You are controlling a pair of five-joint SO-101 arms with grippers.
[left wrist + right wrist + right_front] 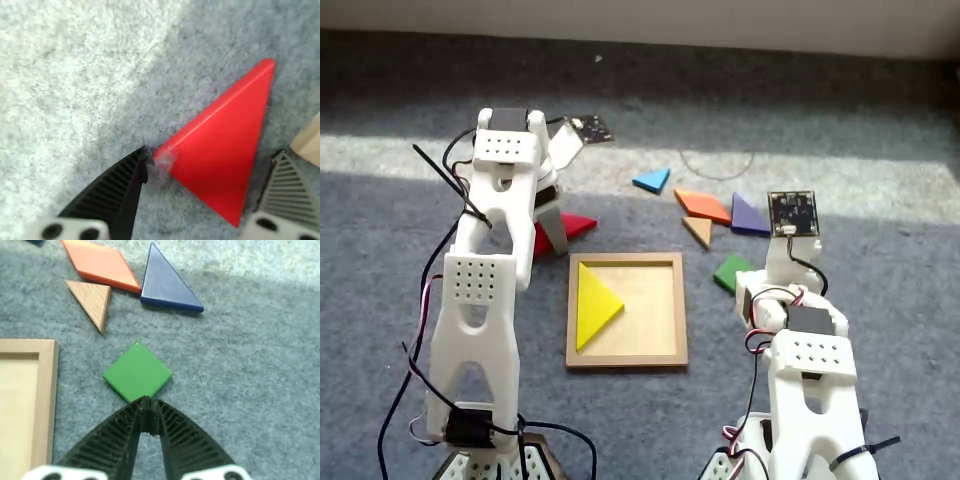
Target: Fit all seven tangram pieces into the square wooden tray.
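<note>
- High view: one of seven pieces, the yellow triangle, lies in the wooden tray, on its 9 o'clock side.
- Left gripper is spread wide astride the red triangle at the tray's 10 o'clock and grips nothing.
- Right gripper, closed and empty, sits beside the green square at 2 o'clock.
- Four other pieces lie loose from 12 to 2 o'clock.

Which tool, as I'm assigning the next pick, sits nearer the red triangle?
Left. The left tool straddles the red triangle, open. The right tool is shut by the green square, across the tray from it.
</note>
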